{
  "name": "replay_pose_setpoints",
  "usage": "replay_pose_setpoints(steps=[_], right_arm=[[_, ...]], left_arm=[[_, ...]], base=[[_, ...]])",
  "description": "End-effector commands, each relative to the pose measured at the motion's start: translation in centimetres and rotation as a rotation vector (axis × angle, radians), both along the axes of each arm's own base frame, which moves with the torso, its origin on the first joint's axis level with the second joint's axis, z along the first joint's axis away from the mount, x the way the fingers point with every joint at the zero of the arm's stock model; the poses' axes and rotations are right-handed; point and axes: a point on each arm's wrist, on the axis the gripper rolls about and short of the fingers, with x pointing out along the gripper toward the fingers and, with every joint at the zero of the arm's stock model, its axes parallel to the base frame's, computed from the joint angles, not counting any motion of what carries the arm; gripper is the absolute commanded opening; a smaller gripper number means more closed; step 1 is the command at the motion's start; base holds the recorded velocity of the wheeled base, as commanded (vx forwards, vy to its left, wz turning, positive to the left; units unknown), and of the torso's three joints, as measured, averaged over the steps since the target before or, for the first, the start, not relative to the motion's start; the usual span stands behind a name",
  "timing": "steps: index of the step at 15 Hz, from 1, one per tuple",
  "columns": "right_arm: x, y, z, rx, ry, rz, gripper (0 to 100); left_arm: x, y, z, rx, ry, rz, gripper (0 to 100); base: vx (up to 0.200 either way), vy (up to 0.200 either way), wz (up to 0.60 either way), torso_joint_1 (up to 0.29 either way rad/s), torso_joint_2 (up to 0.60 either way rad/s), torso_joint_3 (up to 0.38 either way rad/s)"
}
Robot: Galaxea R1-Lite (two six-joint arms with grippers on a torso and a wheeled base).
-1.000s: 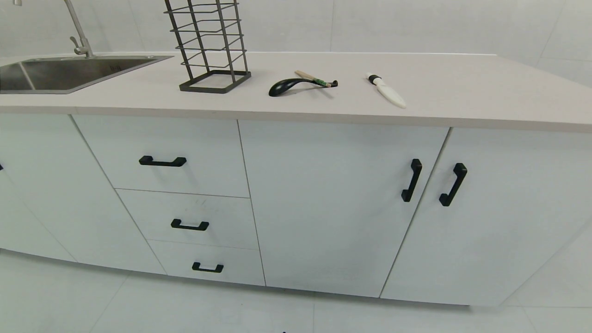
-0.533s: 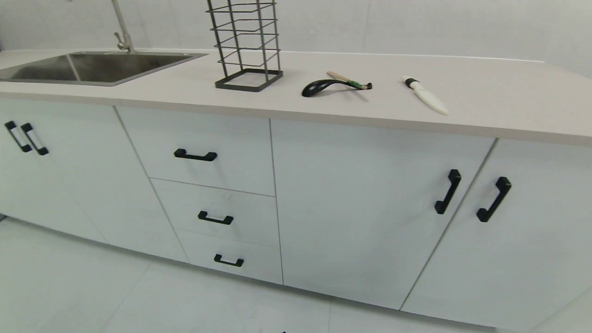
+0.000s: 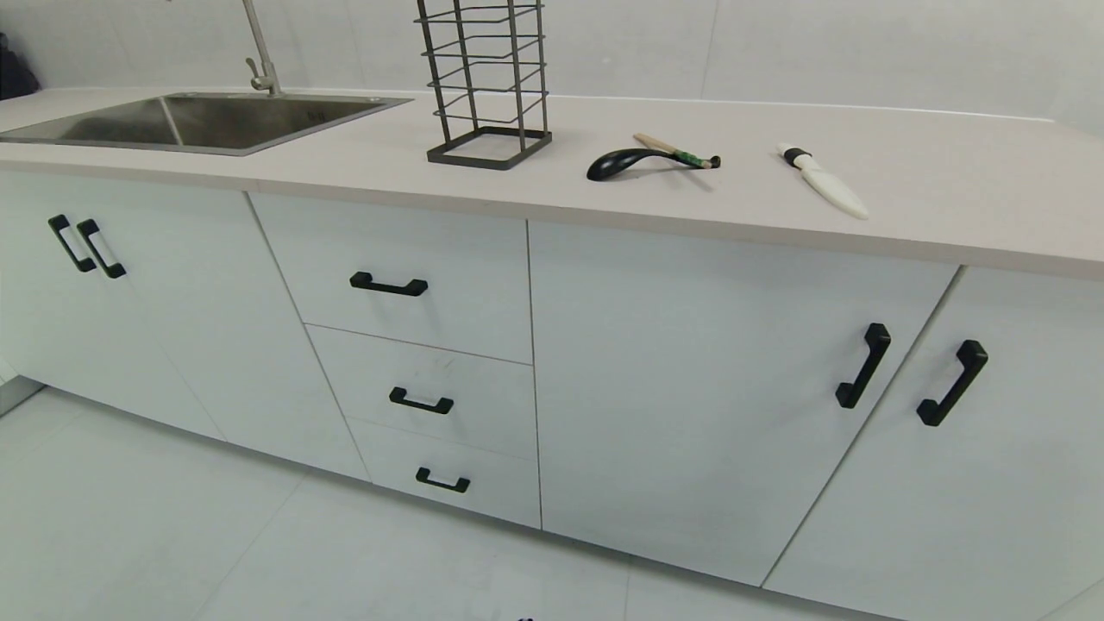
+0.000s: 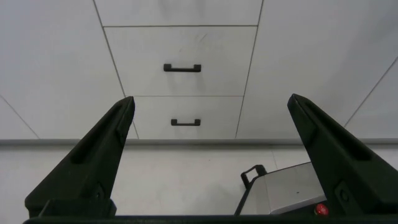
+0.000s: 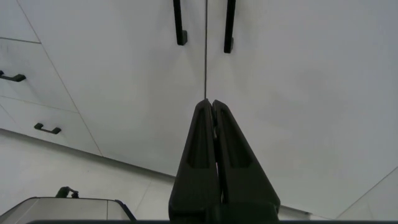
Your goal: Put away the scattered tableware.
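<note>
Nothing on the tabletop (image 3: 949, 172) has moved, but your head view has swung left, so the sink (image 3: 250, 151) and the far-left doors now show more fully.

Your left pincer (image 4: 210, 99) hangs low with its jaws spread wide and nothing between them, facing the two lower drawer handles (image 4: 182, 68). Your right pincer (image 5: 211, 102) is closed on nothing, its tips lined up with the seam between the paired door handles (image 5: 180, 22).

Pale floor (image 3: 172, 535) runs along the foot of the cupboards. Above the doors, a bare strip of tabletop separates the front edge from every item.

The white knife (image 3: 826, 183) lies toward the right end, its tip angled at the front edge, well apart from the black spoon (image 3: 621, 162). The spoon sits about mid-length, with its handle end touching the green-banded chopsticks (image 3: 677, 152) just behind it. The wire rack (image 3: 487, 82) stands upright to the spoon's left, between it and the sink, which fills the left end. The tap (image 3: 259, 52) stands at the back edge.
</note>
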Motion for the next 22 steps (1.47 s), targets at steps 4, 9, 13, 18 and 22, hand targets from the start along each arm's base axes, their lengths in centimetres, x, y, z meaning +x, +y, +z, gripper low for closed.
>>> replay_pose_setpoints(steps=[4, 9, 13, 18, 22], right_arm=[[0.02, 0.00, -0.04, 0.000, 0.003, 0.001, 0], [0.01, 0.00, 0.01, 0.000, 0.001, 0.001, 0], [0.01, 0.00, 0.02, 0.000, 0.000, -0.001, 0], [0.02, 0.00, -0.04, 0.000, 0.003, 0.001, 0], [0.01, 0.00, 0.02, 0.000, 0.000, 0.001, 0]], left_arm=[[-0.09, 0.00, -0.05, -0.006, -0.009, 0.000, 100], [-0.08, 0.01, 0.00, -0.012, -0.008, 0.003, 100], [-0.07, 0.00, -0.05, -0.012, -0.006, 0.001, 100], [-0.08, 0.02, 0.00, -0.013, -0.007, 0.007, 100], [-0.08, 0.01, -0.05, -0.012, -0.008, 0.007, 100]], base=[[0.000, 0.050, 0.00, 0.003, 0.00, 0.001], [0.000, 0.200, 0.00, 0.001, 0.00, 0.001], [0.000, 0.000, 0.00, 0.000, 0.00, 0.000], [0.080, 0.000, 0.00, 0.002, 0.00, 0.001], [0.150, 0.000, 0.00, -0.004, 0.00, 0.002]])
